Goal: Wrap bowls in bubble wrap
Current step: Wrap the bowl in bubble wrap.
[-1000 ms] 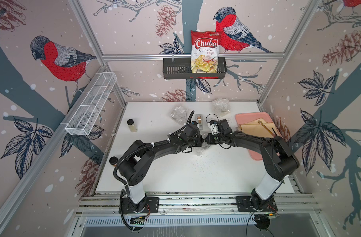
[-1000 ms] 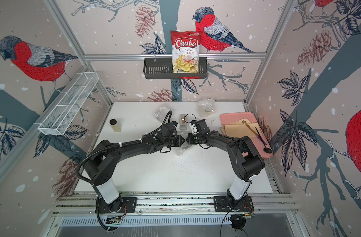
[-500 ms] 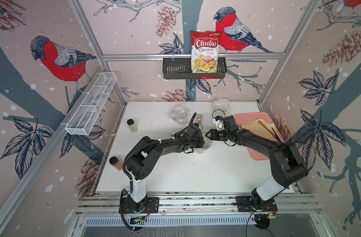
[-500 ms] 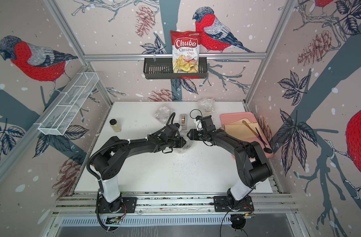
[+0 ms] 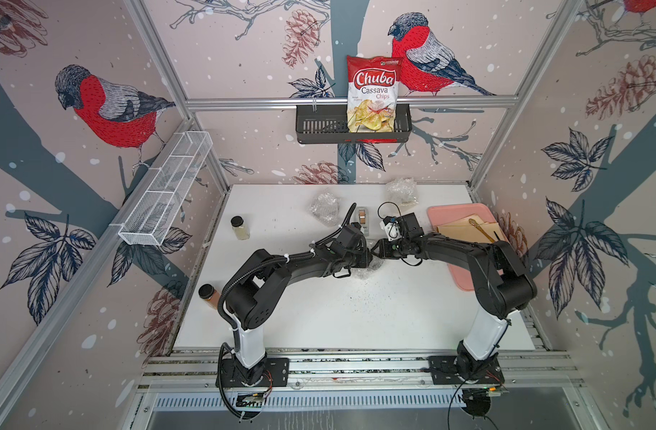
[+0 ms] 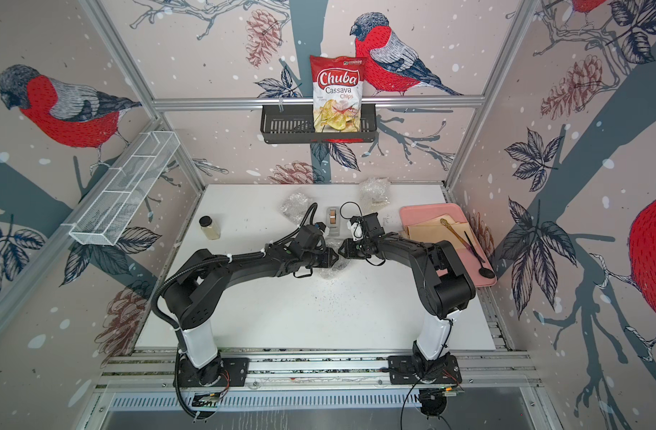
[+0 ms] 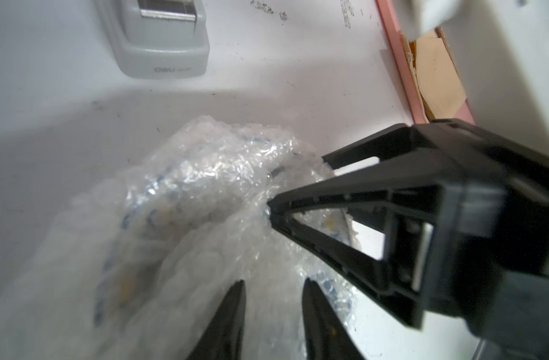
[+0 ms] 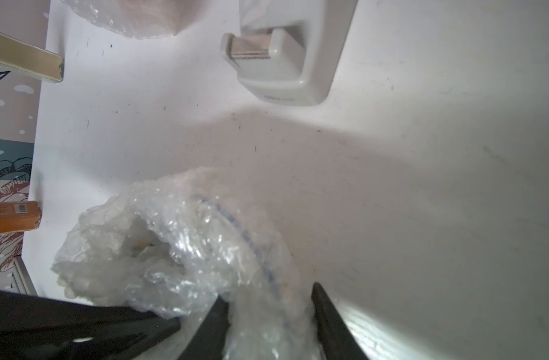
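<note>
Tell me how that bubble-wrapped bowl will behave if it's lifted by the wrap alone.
The bubble wrap looks loose and crumpled, so it would probably sag and stretch. The bowl, its blue rim showing through, is likely rigid and heavier than the wrap, so it might slide out where the folds gape.

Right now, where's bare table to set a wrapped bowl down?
Widest: table front, between the bubble wrap and the front rail. Smaller: back left, between glass jar and bubble-wrap bundle. Crowded: centre, left gripper and right gripper at the wrap, tape dispenser behind, pink tray right.
</note>
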You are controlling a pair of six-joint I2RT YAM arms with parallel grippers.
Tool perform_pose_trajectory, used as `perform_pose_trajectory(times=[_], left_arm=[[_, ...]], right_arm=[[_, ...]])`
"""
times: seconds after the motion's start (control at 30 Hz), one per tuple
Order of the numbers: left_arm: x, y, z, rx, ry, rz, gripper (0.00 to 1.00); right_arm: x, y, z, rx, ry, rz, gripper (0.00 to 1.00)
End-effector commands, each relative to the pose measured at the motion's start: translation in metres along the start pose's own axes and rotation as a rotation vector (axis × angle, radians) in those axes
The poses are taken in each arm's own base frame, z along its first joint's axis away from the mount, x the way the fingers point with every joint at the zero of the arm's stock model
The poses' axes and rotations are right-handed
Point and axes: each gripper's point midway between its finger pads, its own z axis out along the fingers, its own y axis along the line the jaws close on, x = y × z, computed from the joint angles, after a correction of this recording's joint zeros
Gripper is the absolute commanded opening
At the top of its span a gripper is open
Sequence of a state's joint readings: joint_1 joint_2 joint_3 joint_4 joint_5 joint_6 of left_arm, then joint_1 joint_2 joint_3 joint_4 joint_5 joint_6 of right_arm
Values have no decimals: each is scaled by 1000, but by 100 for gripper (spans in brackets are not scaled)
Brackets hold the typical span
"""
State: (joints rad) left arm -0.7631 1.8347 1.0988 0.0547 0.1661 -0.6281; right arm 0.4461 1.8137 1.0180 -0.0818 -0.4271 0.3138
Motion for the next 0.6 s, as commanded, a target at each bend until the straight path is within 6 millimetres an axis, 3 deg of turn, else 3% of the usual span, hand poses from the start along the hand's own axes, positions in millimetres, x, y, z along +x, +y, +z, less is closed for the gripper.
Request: perform_pose_trajectory(times=[0.0,0.1,0.2,0.4,0.5,0.57], left_arm=[[-9,7,-19,-47,-63,-11,52],[-19,14,-45,-93,-140,-34,63],[-8,40,-60,-133,-150,-98,74],[13,83,-66,-111,-119,-226,83],[17,95,-70,-129,-135,-253,92],[15,93,-73,-104,-156,-247,93]], right_arm=[[-3,3,2,-12,-11,-13,31],[-1,6,1,-14,-11,-21,28],[2,16,3,-24,-11,-51,26],[5,37,9,-51,-9,-92,25],[10,46,14,-73,8,-105,25],[13,53,18,-78,18,-124,25]])
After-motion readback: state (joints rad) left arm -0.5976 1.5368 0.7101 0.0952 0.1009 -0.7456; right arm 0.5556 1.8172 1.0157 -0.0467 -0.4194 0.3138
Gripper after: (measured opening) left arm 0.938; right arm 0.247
